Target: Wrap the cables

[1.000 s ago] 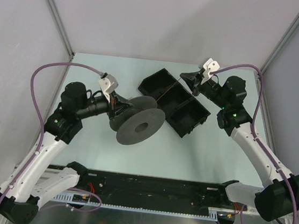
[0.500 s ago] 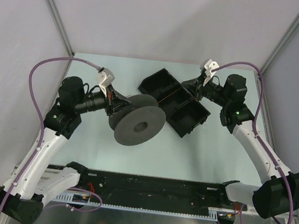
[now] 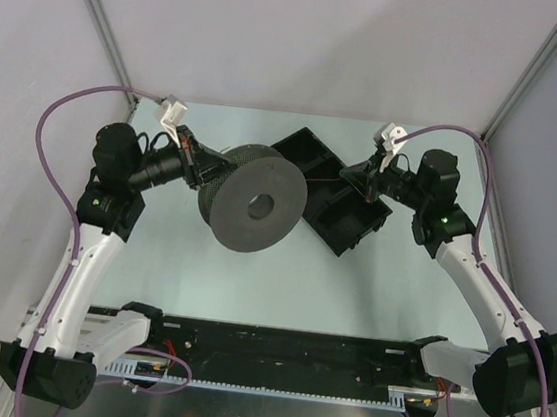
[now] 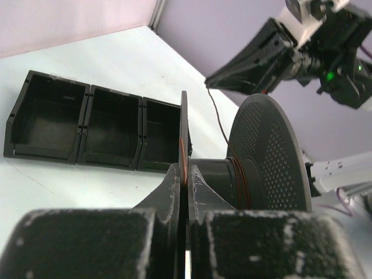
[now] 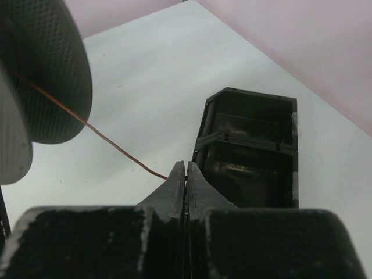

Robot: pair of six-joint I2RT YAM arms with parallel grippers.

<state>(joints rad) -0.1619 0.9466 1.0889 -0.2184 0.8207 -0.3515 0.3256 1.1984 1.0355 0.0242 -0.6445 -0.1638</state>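
A pale, matt worktop [image 3: 282,269] sits between plain grey walls. From above, a dark grey spool [image 3: 253,198] with two round flanges and a hole in the middle is held off the surface, its broad face turned up towards the camera. The left tool [image 3: 206,167] is closed on the spool's rear flange. Just right of the spool lies a black plastic tray [image 3: 342,221] with three square compartments. Over the tray, the right tool [image 3: 350,178] is clamped shut. The cable [image 3: 325,180], a hair-thin line, runs from it to the spool. Purple hoses [image 3: 54,143] loop along both arms. Compared with a second ago, the spool stands higher and farther back, with its face rounder to the camera. The right tool has come nearer to the spool.

In the left wrist view, the left tool [image 4: 186,177] has its rough black fingers pressed together on the thin edge of the spool's near flange. The far flange [image 4: 267,154] is dotted with fine perforations. Copper-coloured cable [image 4: 239,180] is wound round the hub between the flanges. One strand rises from the spool to the right tool [image 4: 212,80] beyond it. The tray [image 4: 87,122] lies left of the spool.

In the right wrist view, the right tool [image 5: 186,171] is shut on the cable's end. The reddish-brown cable [image 5: 104,136] runs taut up and left to the spool [image 5: 52,70]. The tray [image 5: 250,151] is glossy inside and lies right of the tool.
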